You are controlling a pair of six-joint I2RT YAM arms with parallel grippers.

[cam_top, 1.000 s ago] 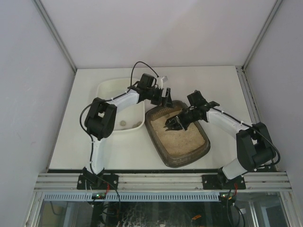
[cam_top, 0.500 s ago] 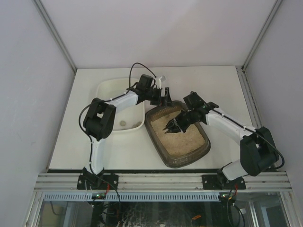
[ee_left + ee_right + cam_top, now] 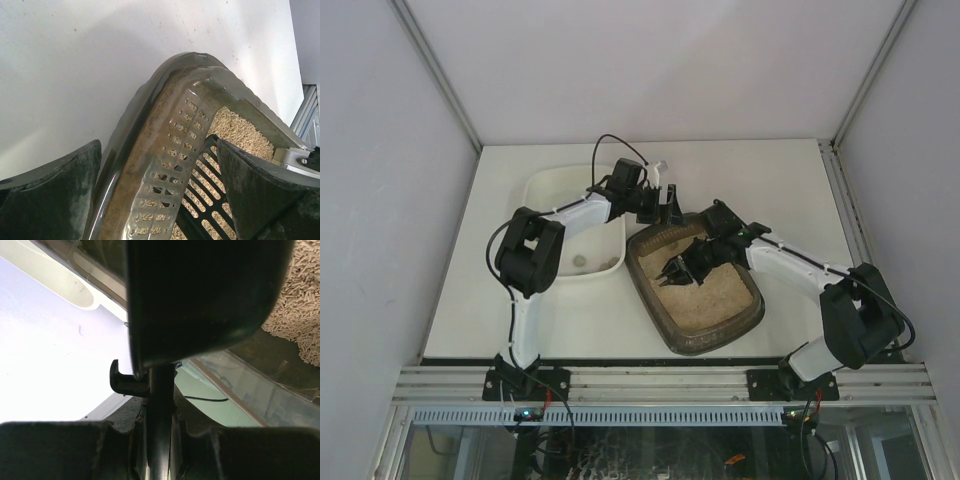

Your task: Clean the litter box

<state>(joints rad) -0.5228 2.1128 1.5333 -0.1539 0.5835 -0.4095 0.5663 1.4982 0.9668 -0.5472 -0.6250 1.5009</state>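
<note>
The dark brown litter box (image 3: 720, 335) with beige litter (image 3: 705, 292) lies at the table's middle, right of the white tub (image 3: 552, 188). My left gripper (image 3: 667, 206) is open and straddles the box's far left rim (image 3: 165, 130), with one finger (image 3: 55, 200) outside and the other finger (image 3: 260, 195) inside. My right gripper (image 3: 700, 258) is shut on the handle (image 3: 160, 410) of a black slotted scoop (image 3: 676, 270). The scoop head is low over the litter at the box's far left part. The scoop also shows in the left wrist view (image 3: 220, 200).
The white tub holds a small dark clump (image 3: 580, 263) near its front wall. Its right wall stands close to the litter box's left rim. White walls enclose the table on three sides. A metal rail (image 3: 660, 385) runs along the near edge.
My right gripper has carried the scoop leftward across the litter, toward the box's left side. The left gripper has stayed at the rim.
</note>
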